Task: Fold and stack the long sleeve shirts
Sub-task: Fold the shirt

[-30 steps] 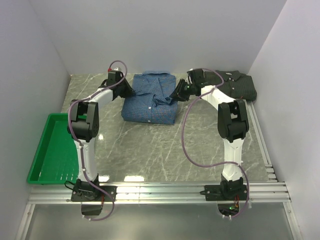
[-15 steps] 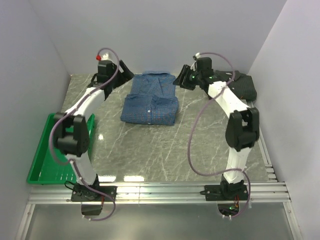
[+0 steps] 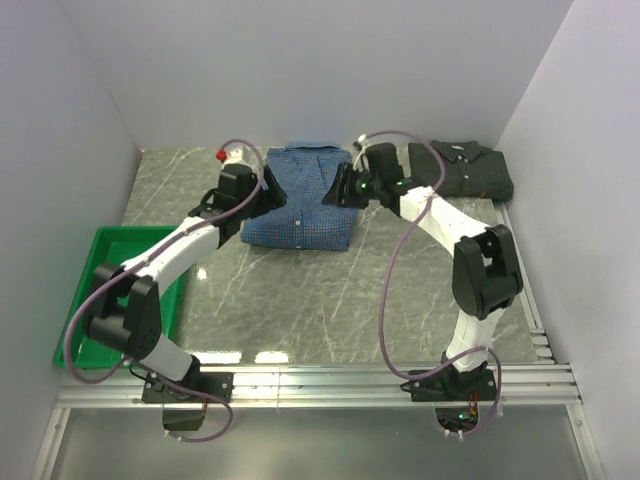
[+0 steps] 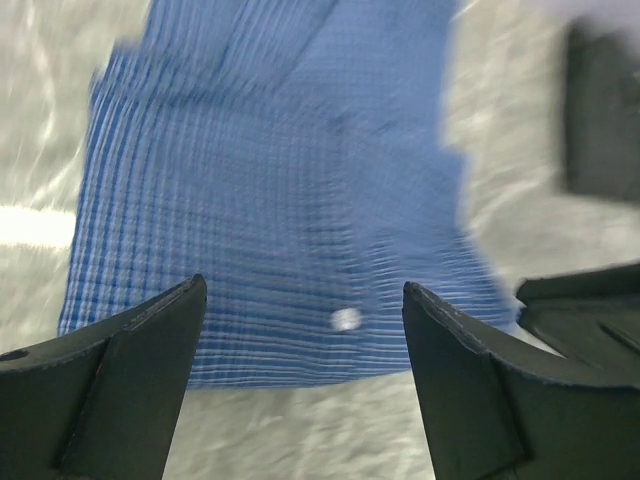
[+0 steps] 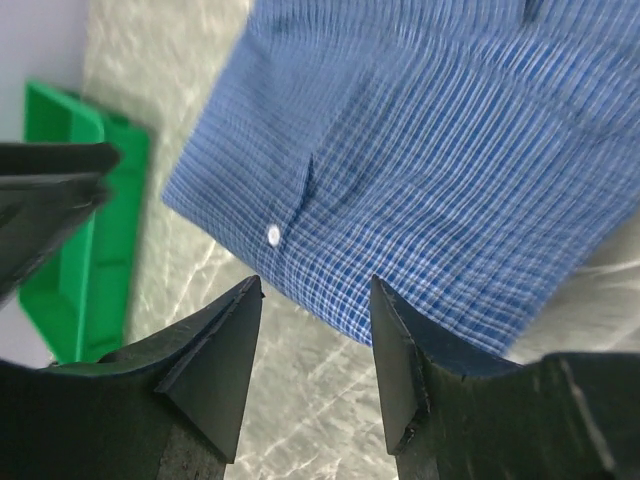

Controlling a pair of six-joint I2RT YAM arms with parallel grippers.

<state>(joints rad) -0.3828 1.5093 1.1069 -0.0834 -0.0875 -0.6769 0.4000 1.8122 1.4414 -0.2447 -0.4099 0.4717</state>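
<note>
Blue shirt (image 3: pixel 300 200) lies folded into a tidy rectangle at the back middle of the table (image 3: pixel 300 290), collar on the far side. Dark shirt (image 3: pixel 465 170) is folded too, well apart in the far right corner. So folding looks done and stacking isn't; I'd say that's the step you're on

Left gripper (image 3: pixel 262 190) is at the blue shirt's left edge, right gripper (image 3: pixel 350 187) at its right edge. Both are spread, with nothing between the fingers of either

Next move: pinch each side edge through all layers, lift level, carry right, set it square on the dark shirt. If you catch only the top layer or lift unevenly, the fold will likely open

Views:
- Top camera is the only one showing all of the dark shirt and the gap you must cross
- Wrist cameras show what it can't: clear space between the fingers, cloth beneath them, and a white button (image 5: pixel 273 234) near the hem
- Right wrist also catches the green tray (image 5: pixel 80 220) off to the side
- Left wrist is blurred; the dark block at its upper right is the dark shirt
</note>
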